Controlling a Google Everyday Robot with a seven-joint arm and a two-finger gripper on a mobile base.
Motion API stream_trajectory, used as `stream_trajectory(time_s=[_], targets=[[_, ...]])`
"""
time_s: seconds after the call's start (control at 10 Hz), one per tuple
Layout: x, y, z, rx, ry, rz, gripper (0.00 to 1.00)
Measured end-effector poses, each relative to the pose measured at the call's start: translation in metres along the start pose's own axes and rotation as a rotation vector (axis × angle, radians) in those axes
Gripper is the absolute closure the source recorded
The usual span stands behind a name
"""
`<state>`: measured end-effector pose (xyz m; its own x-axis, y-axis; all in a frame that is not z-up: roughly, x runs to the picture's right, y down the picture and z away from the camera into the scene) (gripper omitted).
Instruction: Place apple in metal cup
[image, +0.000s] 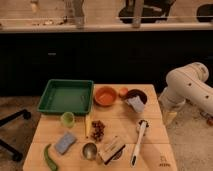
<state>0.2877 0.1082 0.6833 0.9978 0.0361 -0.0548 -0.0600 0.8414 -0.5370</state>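
- Looking across the wooden worktop (119, 121), you find the apple (123, 91) near the far edge. It is small and orange-red and rests on the wood.
- It sits between the orange bowl (105, 96) on its left and a dark bowl (141, 93) on its right, just beside both. The dark bowl has a pale object in it.
- Your metal cup (89, 150) stands upright near the front edge with its dark mouth facing up, well apart from the apple. The dark red-brown berry cluster (97, 130) lies between the two.
- Just right of the metal cup is a tan, block-shaped item (113, 146) lying at an angle. You cannot tell what it is.
- Your tool (169, 117) hangs off the right side of the worktop at the end of the white arm (187, 86). It points down beside the edge, away from both the apple and the metal cup.
- You cannot tell how far the tool is open. The apple is not in it.
- A green tray (66, 96) fills the far left corner, with a light green cup (67, 119) just in front of it.
- A blue sponge (65, 142) and a long green vegetable (50, 157) lie at the front left.
- A white-handled brush (138, 142) lies lengthwise on the right half, in front of the dark bowl.
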Motion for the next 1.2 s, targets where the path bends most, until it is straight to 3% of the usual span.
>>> stream_trajectory(time_s=[0.8, 1.2], targets=[[-0.001, 0.000, -0.001, 0.010, -0.008, -0.004, 0.20], [-0.017, 0.001, -0.006, 0.030, -0.019, -0.055, 0.20]])
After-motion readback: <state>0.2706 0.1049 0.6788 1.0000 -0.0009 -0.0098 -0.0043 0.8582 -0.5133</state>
